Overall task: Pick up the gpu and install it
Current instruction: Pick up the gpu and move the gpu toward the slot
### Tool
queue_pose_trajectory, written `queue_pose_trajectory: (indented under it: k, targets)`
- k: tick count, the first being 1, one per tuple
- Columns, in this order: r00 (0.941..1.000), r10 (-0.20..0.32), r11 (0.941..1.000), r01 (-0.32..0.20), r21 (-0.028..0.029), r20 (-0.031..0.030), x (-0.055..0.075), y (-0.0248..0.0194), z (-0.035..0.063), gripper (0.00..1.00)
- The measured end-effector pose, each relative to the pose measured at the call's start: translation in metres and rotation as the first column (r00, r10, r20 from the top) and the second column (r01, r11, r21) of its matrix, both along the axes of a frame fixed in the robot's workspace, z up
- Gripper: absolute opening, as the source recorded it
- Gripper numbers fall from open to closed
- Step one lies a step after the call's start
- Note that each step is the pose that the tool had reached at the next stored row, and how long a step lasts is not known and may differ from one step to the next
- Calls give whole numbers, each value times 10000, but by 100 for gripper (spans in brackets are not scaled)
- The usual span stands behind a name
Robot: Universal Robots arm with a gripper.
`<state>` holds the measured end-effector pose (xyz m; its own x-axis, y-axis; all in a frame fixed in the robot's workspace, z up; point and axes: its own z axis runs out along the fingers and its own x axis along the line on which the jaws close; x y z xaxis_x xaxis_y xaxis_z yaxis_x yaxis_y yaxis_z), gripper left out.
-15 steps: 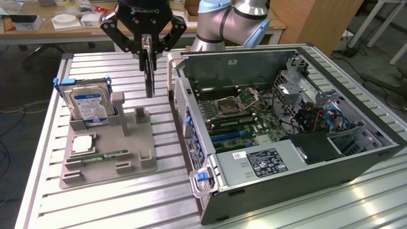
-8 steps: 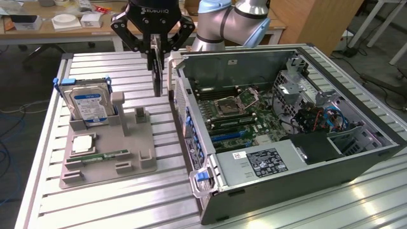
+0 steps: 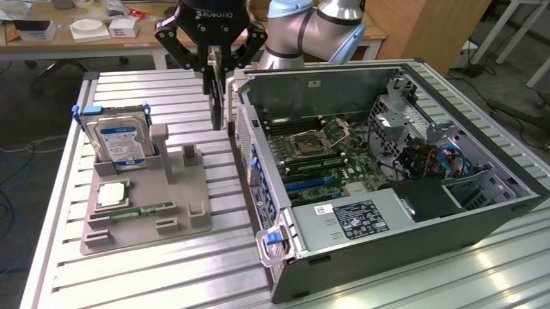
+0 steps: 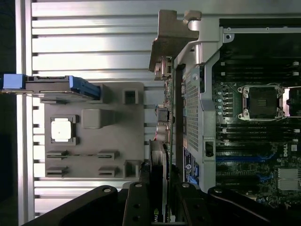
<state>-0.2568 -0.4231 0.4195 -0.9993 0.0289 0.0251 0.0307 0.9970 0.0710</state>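
Exterior view: the gripper (image 3: 213, 69), partly closed, clamps the gpu (image 3: 218, 106) edge-down at 10 o'clock of the computer case (image 3: 387, 251). Risk: its bracket (image 4: 171, 40) could snag the case wall, twisting the card.

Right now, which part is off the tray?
The gpu: it hangs on edge in the gripper, between tray and case. The hard drive, processor and memory stick sit on the tray.
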Motion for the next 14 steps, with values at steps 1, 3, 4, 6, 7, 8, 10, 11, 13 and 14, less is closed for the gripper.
queue_pose_trajectory:
  k: [1, 3, 4, 6, 7, 8, 10, 11, 13, 14]
  targets:
    - [10000, 0, 10000, 0, 0, 0, 6, 0, 0, 26]
    - [10000, 0, 10000, 0, 0, -1, 20, 0, 0, 26]
    - [10000, 0, 10000, 0, 0, 0, 26, 0, 0, 26]
    - [10000, 0, 10000, 0, 0, 0, 40, 0, 0, 26]
    - [10000, 0, 10000, 0, 0, 0, 46, 0, 0, 26]
    - [10000, 0, 10000, 0, 0, 0, 53, 0, 0, 26]
    - [10000, 0, 10000, 0, 0, 0, 66, 0, 0, 26]
    - [10000, -1, 10000, 1, 0, 0, 73, 0, 0, 26]
    - [10000, 0, 10000, 0, 0, 0, 86, 0, 0, 26]
    - [10000, 0, 10000, 0, 0, 0, 93, 0, 0, 26]
